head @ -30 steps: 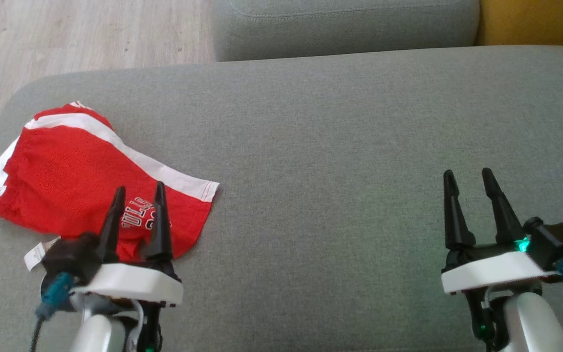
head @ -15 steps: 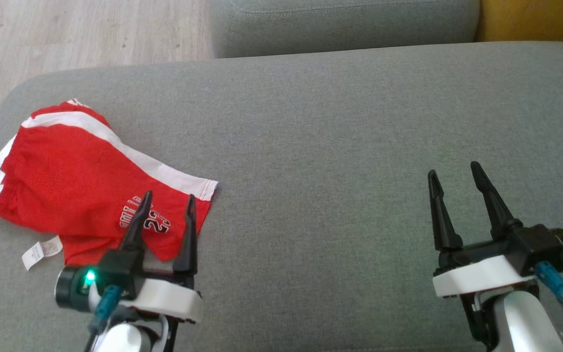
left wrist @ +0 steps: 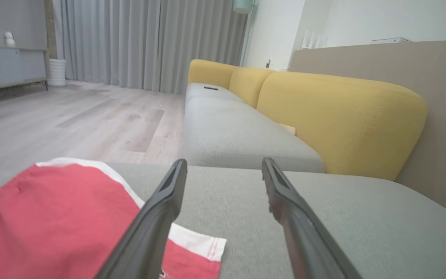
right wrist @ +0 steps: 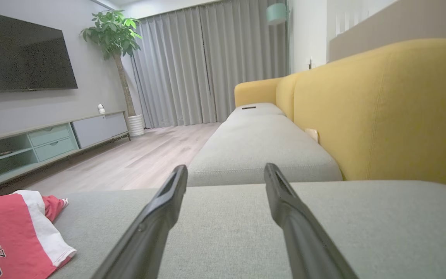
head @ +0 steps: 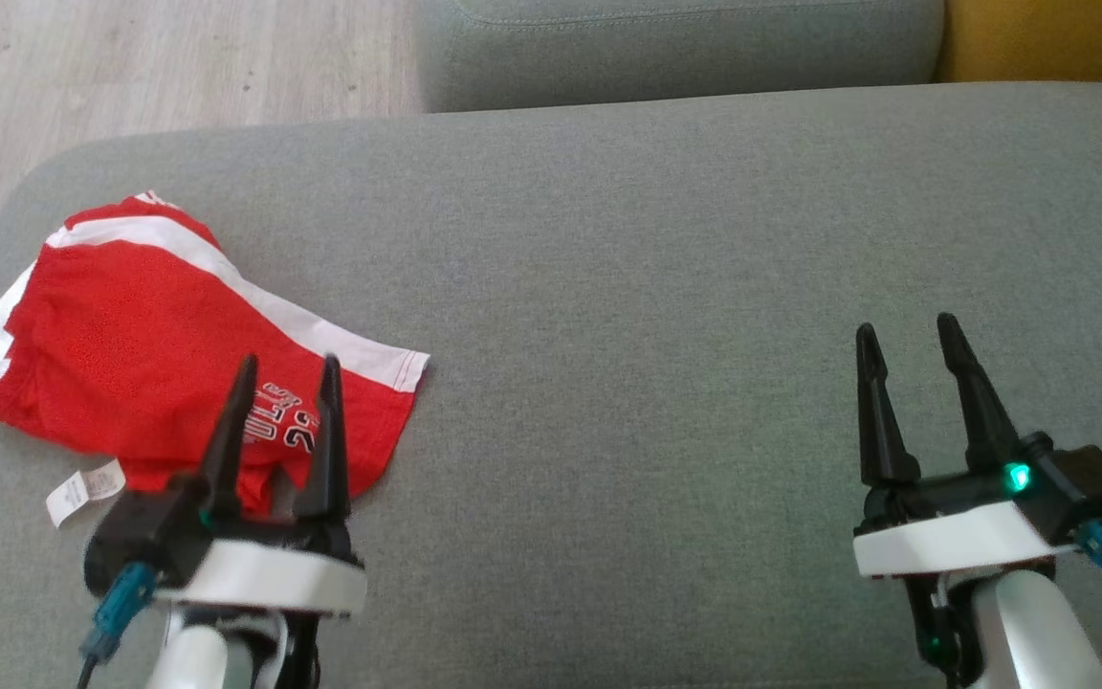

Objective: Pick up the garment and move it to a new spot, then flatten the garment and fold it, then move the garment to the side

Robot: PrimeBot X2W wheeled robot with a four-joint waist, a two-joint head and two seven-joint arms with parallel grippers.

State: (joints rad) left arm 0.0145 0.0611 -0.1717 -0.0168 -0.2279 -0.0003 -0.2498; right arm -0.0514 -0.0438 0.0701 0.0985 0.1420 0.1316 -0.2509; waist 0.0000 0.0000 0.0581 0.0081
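Observation:
The garment (head: 130, 354) is a pair of red shorts with white side stripes and dark lettering, lying crumpled at the left end of the grey sofa seat (head: 656, 287). It also shows at the lower left of the left wrist view, garment (left wrist: 45, 217), and of the right wrist view, garment (right wrist: 10, 236). My left gripper (head: 288, 362) hovers over the garment's near edge, open, with nothing between its fingers. My right gripper (head: 905, 327) stands open over bare cushion far to the right, holding nothing.
A white care label (head: 82, 491) sticks out from the garment's near side. A second grey cushion (head: 675, 48) lies beyond the seat, with yellow backrests (right wrist: 381, 108) on the right. Wooden floor (head: 130, 67) borders the seat's left and far-left edges.
My left gripper swung right over the garment's corner, then came back left. The right gripper shifted slightly left and back. Both stayed open; the garment has not moved.

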